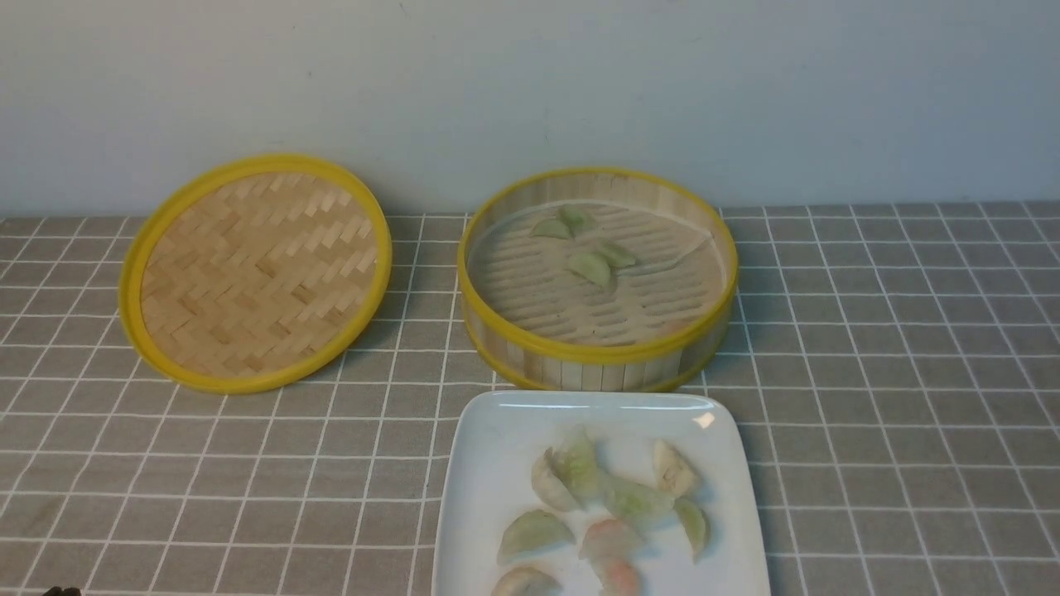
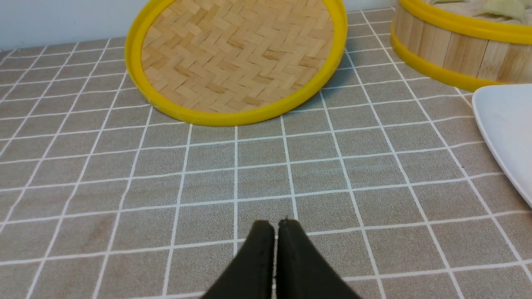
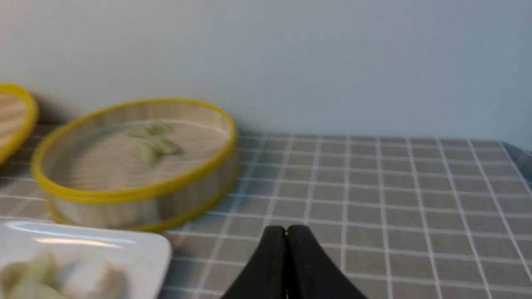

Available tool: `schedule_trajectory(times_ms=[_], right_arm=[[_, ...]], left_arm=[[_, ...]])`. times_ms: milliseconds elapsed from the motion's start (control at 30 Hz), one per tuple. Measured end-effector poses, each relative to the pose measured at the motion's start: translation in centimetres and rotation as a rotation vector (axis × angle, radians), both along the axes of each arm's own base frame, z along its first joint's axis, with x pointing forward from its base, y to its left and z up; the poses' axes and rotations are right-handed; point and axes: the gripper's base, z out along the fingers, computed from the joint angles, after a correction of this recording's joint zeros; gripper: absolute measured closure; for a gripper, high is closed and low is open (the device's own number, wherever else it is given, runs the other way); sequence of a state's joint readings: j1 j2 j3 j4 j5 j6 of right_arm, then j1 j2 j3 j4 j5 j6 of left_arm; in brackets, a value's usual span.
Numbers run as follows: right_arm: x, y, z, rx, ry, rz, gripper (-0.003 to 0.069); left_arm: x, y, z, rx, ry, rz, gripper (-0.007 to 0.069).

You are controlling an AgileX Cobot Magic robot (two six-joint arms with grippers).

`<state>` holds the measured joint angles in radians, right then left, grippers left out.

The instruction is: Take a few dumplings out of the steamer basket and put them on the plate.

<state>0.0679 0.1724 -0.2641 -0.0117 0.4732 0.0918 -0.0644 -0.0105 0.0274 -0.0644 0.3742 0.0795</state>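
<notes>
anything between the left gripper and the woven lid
No. In the left wrist view only bare checked tablecloth lies between the shut left gripper and the woven lid.

Left gripper jaws together over grid cloth — woven lid beyond, perhaps tilted.

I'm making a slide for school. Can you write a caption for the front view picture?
Green dumplings left in the round bamboo steamer basket, more on the white square plate, woven lid aside.
</notes>
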Motion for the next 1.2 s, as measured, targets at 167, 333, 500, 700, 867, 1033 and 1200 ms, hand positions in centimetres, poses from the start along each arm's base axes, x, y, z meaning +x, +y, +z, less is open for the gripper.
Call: schedule_trajectory(times_ms=[167, 333, 500, 700, 867, 1033, 1200], right_arm=[[-0.4, -0.5, -6.0, -0.034, 0.088, -0.067, 0.0673], [-0.6, -0.5, -7.8, -0.024, 0.040, -0.067, 0.0673], [-0.6, -0.4, -7.7, -0.019, 0.021, -0.067, 0.0673], [-0.6, -0.4, -7.7, -0.019, 0.020, -0.067, 0.0673], [-0.6, -0.4, -7.7, -0.018, 0.020, -0.067, 0.0673], [-0.6, -0.4, -7.7, -0.018, 0.021, -0.067, 0.0673], [-0.6, -0.4, -7.7, -0.017, 0.021, -0.067, 0.0673]], left_arm=[[0.0, 0.0, 0.0, 0.000, 0.000, 0.000, 0.0629], [0.0, 0.0, 0.0, 0.000, 0.000, 0.000, 0.0629], [0.0, 0.0, 0.0, 0.001, 0.001, -0.002, 0.0629], [0.0, 0.0, 0.0, 0.001, 0.000, -0.002, 0.0629], [0.0, 0.0, 0.0, 0.001, 0.000, -0.002, 0.0629], [0.0, 0.0, 0.0, 0.001, 0.000, -0.002, 0.0629], [0.0, 0.0, 0.0, 0.001, 0.000, -0.002, 0.0629]])
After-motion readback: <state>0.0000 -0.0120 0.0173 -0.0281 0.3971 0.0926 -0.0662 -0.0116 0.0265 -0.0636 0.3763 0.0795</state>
